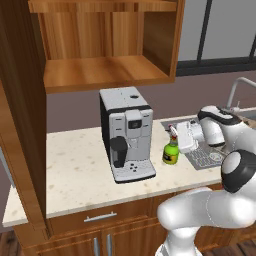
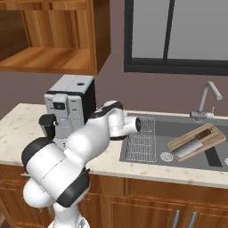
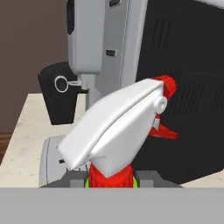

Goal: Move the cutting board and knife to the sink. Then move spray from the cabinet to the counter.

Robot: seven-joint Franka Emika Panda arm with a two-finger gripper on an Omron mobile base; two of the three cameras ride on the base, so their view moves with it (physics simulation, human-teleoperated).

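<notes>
The green spray point(image 1: 171, 152) stands upright on the beige counter point(image 1: 75, 165), just right of the coffee machine. My gripper point(image 1: 176, 134) is at its top, shut on the red collar point(image 3: 109, 175) under the white trigger nozzle point(image 3: 113, 127). A dark fingertip shows on each side of that collar. The cutting board point(image 2: 196, 140) lies tilted in the dark sink point(image 2: 178, 127), and the knife point(image 2: 189, 149) rests on top of it. The wooden wall cabinet point(image 1: 105, 55) hangs open above, its shelf bare.
A grey and black coffee machine point(image 1: 126, 132) stands on the counter close to the left of the spray. A wire rack point(image 2: 142, 140) sits in the sink's left basin. The silver faucet point(image 2: 209, 95) rises behind the sink. Bare counter lies left of the machine.
</notes>
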